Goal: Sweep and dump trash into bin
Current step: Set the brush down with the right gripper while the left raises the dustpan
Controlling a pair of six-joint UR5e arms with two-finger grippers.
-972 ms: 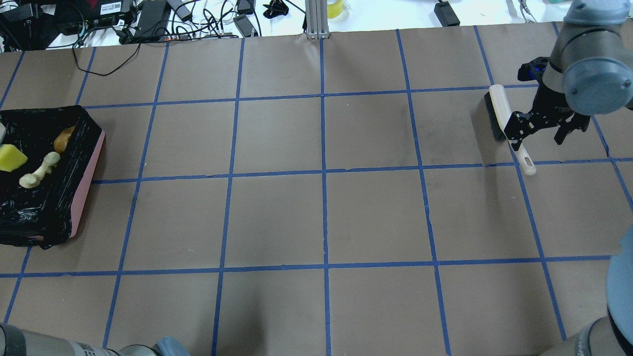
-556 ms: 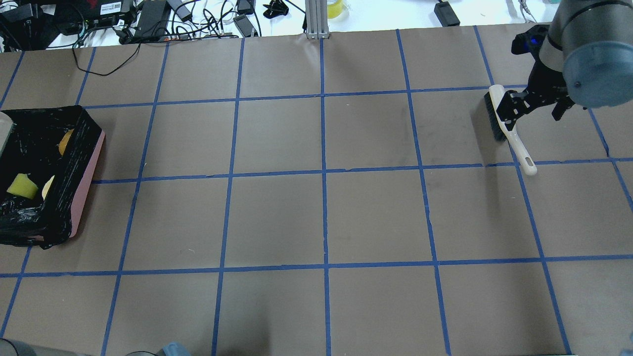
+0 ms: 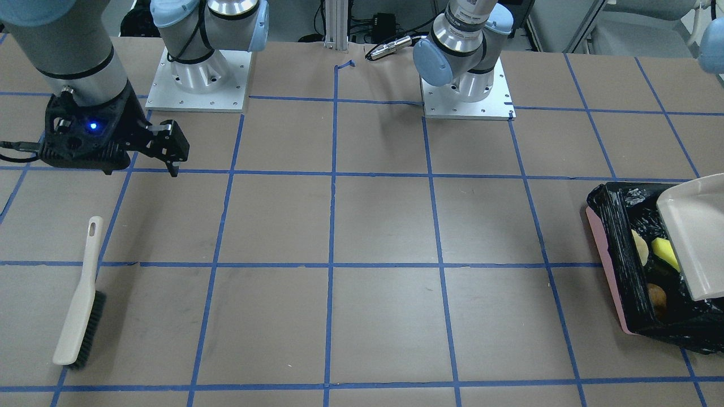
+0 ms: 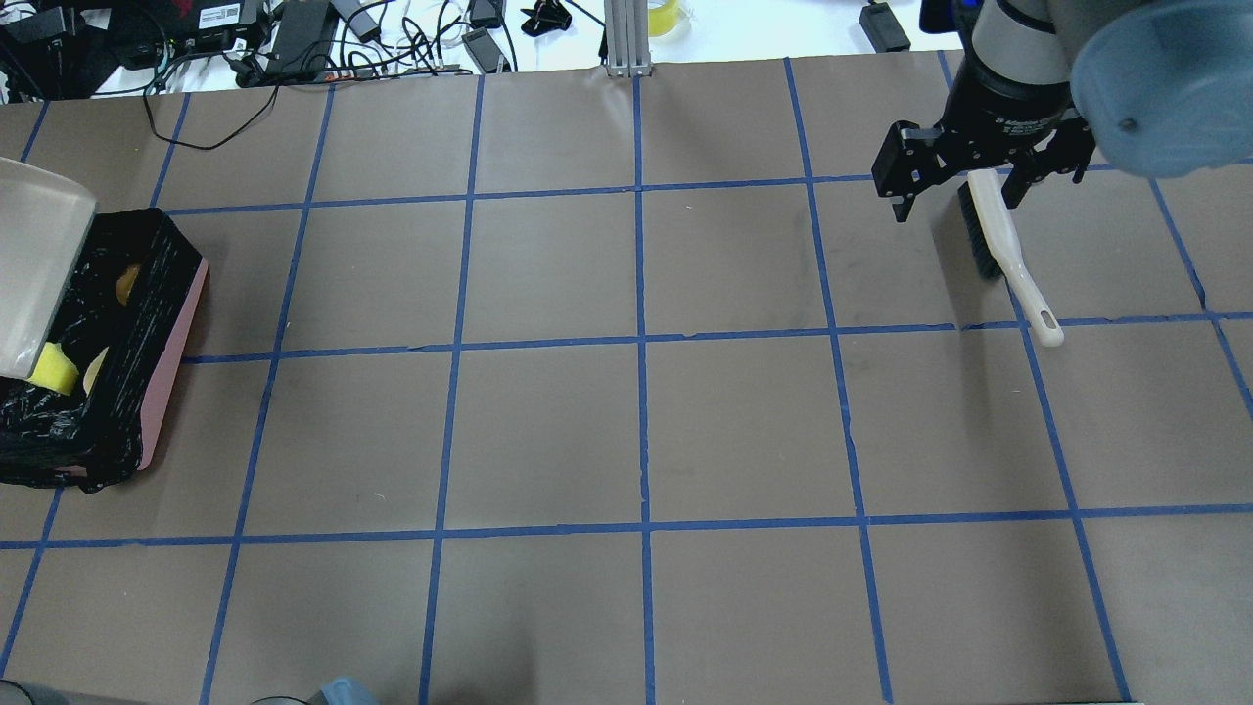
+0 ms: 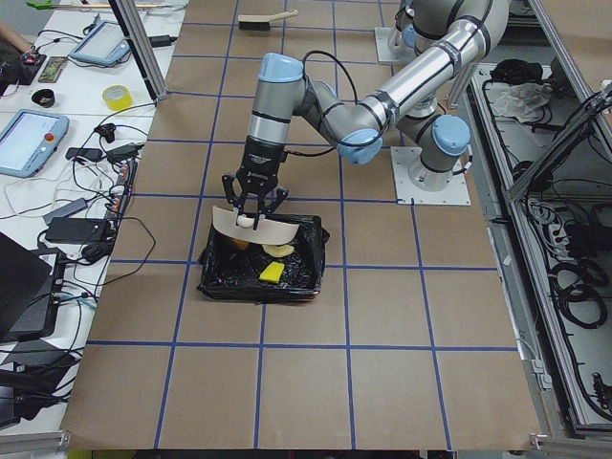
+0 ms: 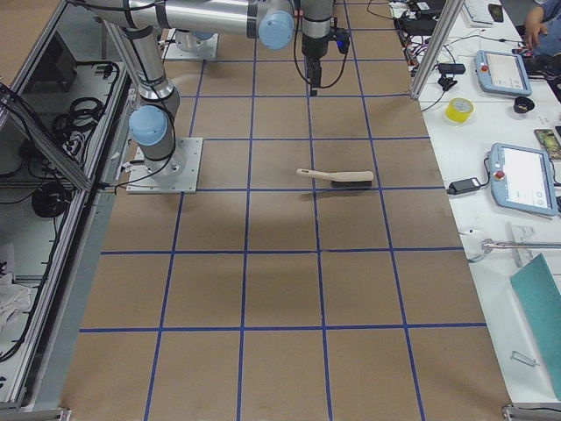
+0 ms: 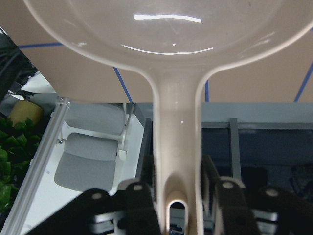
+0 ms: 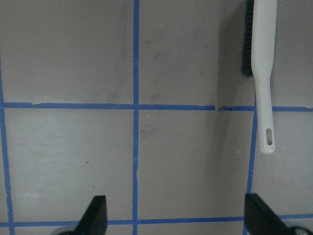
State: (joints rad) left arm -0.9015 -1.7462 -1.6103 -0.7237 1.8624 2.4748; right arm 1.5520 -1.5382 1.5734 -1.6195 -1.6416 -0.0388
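Facing the robot, I saw the trash (image 3: 664, 252) lying inside the bin (image 3: 608, 249), with the dustpan (image 3: 696, 237) tilted over it. From overhead, my right gripper (image 4: 964, 191) hung spread wide above the brush (image 4: 1008, 259), which lay flat on the table (image 4: 626, 431). The right wrist camera showed both fingertips (image 8: 95, 215) far apart, touching nothing. On the left wrist camera, the left gripper (image 7: 178, 205) was clamped on the dustpan's handle.

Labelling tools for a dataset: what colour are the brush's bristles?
Black, beneath a cream back and handle. The brush shows best in the exterior front-facing view.
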